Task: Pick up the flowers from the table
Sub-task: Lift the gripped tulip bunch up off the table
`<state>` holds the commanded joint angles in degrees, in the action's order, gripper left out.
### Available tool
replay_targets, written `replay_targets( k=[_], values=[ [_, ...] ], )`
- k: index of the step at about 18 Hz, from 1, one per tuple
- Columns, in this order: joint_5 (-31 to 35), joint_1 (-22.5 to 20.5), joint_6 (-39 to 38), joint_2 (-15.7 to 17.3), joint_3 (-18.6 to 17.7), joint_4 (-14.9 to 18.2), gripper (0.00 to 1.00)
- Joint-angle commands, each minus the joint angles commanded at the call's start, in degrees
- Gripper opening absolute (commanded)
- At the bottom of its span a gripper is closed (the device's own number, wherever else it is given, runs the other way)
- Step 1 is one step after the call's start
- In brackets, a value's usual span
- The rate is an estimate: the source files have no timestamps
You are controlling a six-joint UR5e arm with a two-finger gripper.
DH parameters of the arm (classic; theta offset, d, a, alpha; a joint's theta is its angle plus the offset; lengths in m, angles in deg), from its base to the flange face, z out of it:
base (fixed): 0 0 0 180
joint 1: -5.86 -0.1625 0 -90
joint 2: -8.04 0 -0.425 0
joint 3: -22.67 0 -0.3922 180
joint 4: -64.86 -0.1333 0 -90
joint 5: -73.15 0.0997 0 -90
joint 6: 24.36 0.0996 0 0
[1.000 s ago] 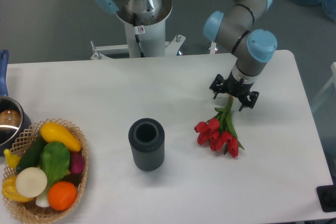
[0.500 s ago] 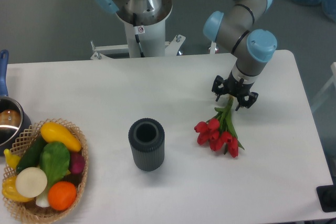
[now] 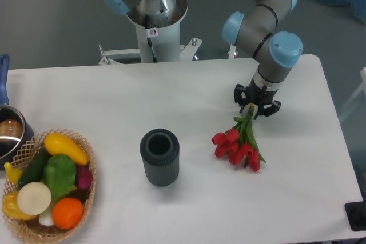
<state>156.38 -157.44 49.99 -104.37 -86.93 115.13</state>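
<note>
Narrowing since a second ago, the gripper's fingers now stand much closer together around the stem end of the flowers, while the bunch itself lies where it was.

Nearest the camera, a wicker basket of vegetables [image 3: 34, 230] sits at the left front corner of the table [image 3: 297, 210]. Just behind it, mid-table, stands a dark ribbed vase [image 3: 160, 157], upright and open-topped. To its right lie the flowers [image 3: 239, 146], red heads toward the front, green stems running back and up into the gripper [image 3: 256, 107]. Farther left, a pot [image 3: 8, 132] shows at the table's edge.

The jaws look drawn in around the stems, pinching them or very nearly so; whether they bear on them fully, I cannot tell from this angle. To do this step well, finish the squeeze firmly but without crushing the thin stems, hold near the tied point so none slip out, then lift straight up so the heads hang free of the table.
</note>
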Motion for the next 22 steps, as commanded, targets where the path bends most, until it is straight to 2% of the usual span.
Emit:
replay_targets(
  k=[2,3,5,7,10,11,22],
  values=[
    [0.0,0.0,-0.1,-0.3,0.3,-0.1,0.43],
    [0.0,0.0,-0.1,-0.3,0.4,-0.1,0.39],
    [0.0,0.0,-0.1,-0.4,0.4,-0.1,0.36],
    [0.0,0.0,-0.2,-0.4,0.8,0.0,0.28],
    [0.0,0.0,-0.5,-0.4,1.1,0.0,0.26],
    [0.0,0.0,-0.5,-0.4,1.1,0.0,0.23],
    [-0.3,-0.2,-0.4,0.0,2.2,0.0,0.23]
  ],
)
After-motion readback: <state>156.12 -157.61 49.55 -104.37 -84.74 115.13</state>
